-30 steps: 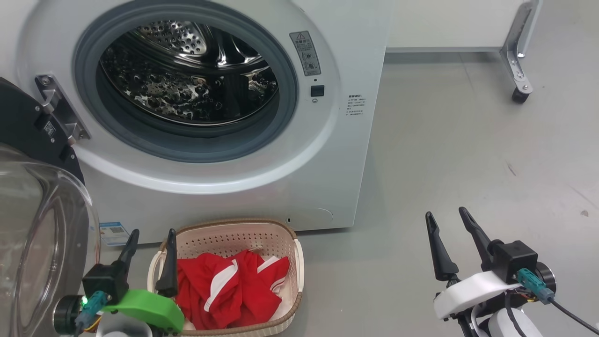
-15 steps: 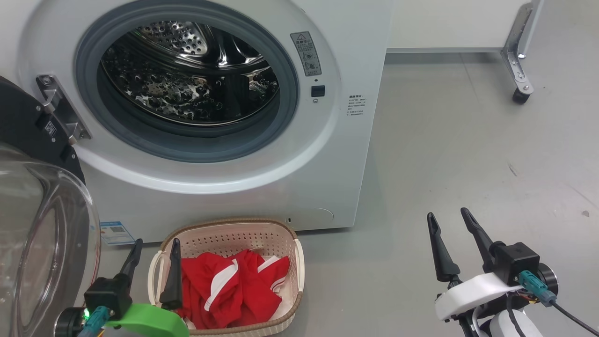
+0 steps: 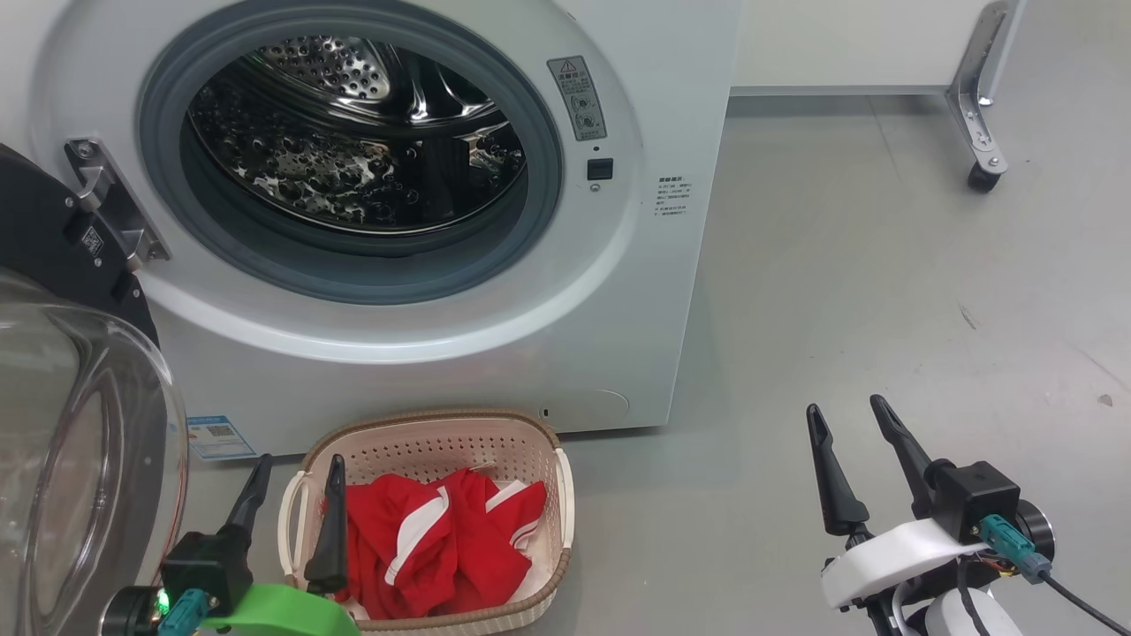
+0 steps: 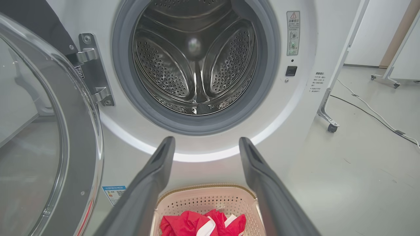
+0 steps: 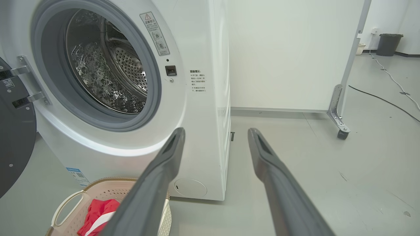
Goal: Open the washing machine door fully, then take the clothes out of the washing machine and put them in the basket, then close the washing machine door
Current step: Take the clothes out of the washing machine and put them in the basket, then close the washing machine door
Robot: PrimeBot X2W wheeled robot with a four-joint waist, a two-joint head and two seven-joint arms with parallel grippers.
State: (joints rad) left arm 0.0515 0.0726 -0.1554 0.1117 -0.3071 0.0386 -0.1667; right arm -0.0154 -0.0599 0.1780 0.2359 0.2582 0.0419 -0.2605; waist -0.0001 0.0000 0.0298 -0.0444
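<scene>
Clothes [image 3: 424,548] lie in the basket [image 3: 424,417] at six o'clock of the washing machine [image 3: 618,309], door [image 3: 79,424] open at nine o'clock; left tool [image 3: 299,461] and right tool [image 3: 844,405] gape apart, empty.

At 1 o'clock I see a white partition [image 3: 839,44] on a metal caster foot [image 3: 972,119]; 1 black cable [image 5: 384,103] crosses the grey floor [image 3: 884,291], a dark bin [image 5: 388,44] beyond.

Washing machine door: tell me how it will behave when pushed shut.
The washing machine door is probably rigid and will swing rather than flex, since a metal hinge ties it to the washing machine. Its bulging glass bowl suggests real weight, so it may start slowly. The glass looks smooth and curved; a push there could slip.
</scene>
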